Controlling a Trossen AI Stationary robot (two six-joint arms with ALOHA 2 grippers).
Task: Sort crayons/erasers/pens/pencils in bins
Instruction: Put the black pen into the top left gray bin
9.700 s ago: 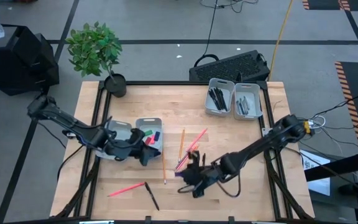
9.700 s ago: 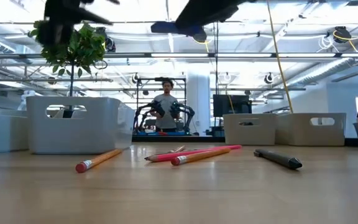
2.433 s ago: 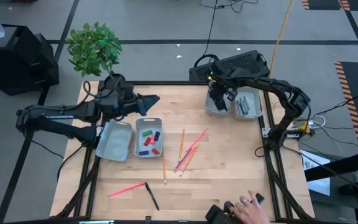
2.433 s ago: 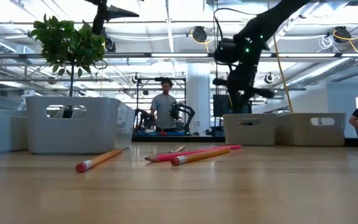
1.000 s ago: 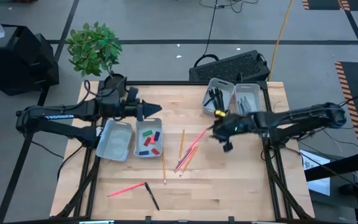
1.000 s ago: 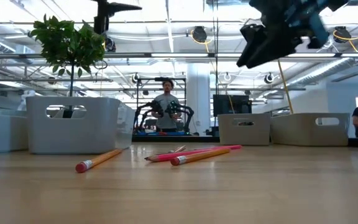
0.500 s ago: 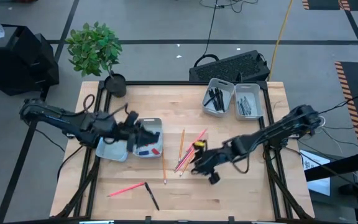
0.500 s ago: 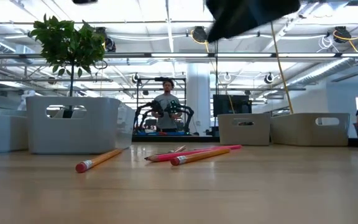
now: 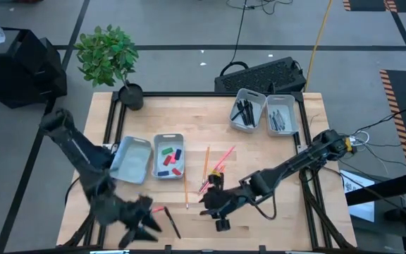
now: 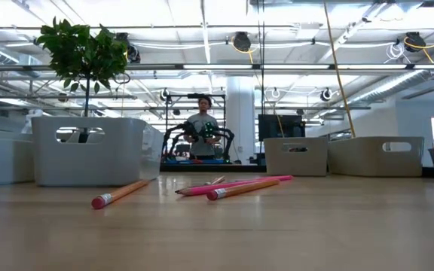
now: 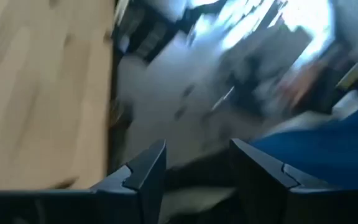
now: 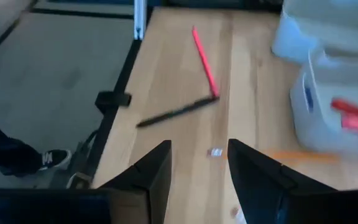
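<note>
High view: loose pencils point(image 9: 213, 169) (orange and pink) fan mid-table, a black pen point(image 9: 171, 221) near the front edge.
Right gripper point(image 9: 216, 206), fingers parted and empty, hovers over bare wood; left gripper point(image 9: 141, 227), also parted, at the front-left edge.

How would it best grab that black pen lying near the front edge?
Probably at mid-length, from straight above, jaws across its width: the black pen lies flat and thin on the table, one end beside the pink pencil, so the middle looks clearest.
</note>
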